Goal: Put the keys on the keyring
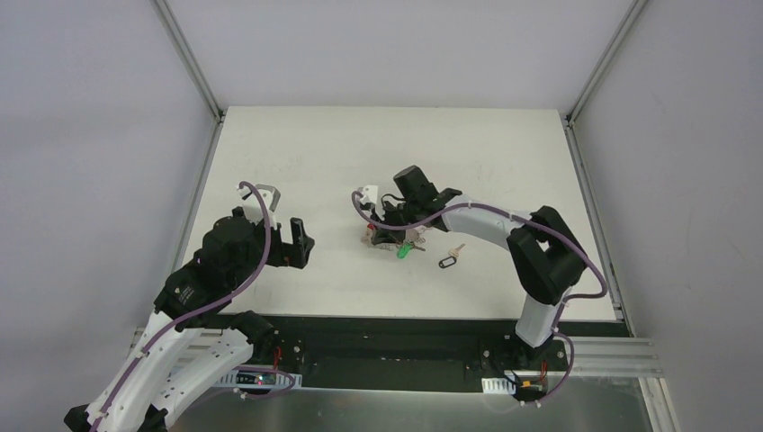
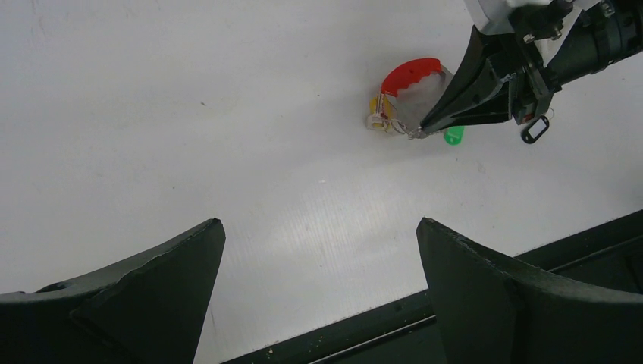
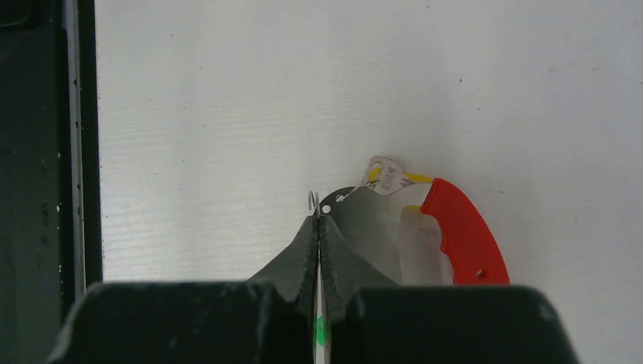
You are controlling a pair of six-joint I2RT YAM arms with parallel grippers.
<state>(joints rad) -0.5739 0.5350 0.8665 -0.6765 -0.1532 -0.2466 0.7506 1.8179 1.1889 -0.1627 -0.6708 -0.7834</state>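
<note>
The keyring [image 3: 462, 235] is a red arc lying on the white table, also seen in the left wrist view [image 2: 409, 72] and, small, from above [image 1: 378, 238]. A silver key [image 3: 385, 173] with a yellow tag [image 2: 377, 102] lies at its end. My right gripper [image 3: 318, 216] is shut, with a thin wire loop poking out at its tips; a green-tagged key [image 2: 453, 135] shows under the fingers [image 1: 404, 252]. A black-tagged key [image 1: 448, 259] lies loose to the right. My left gripper [image 1: 297, 243] hovers open and empty [image 2: 318, 221], left of the keyring.
A black rail [image 2: 531, 258] runs along the near table edge, seen also at the left of the right wrist view [image 3: 45, 152]. Grey walls and metal frame posts [image 1: 189, 63] close in the table on three sides.
</note>
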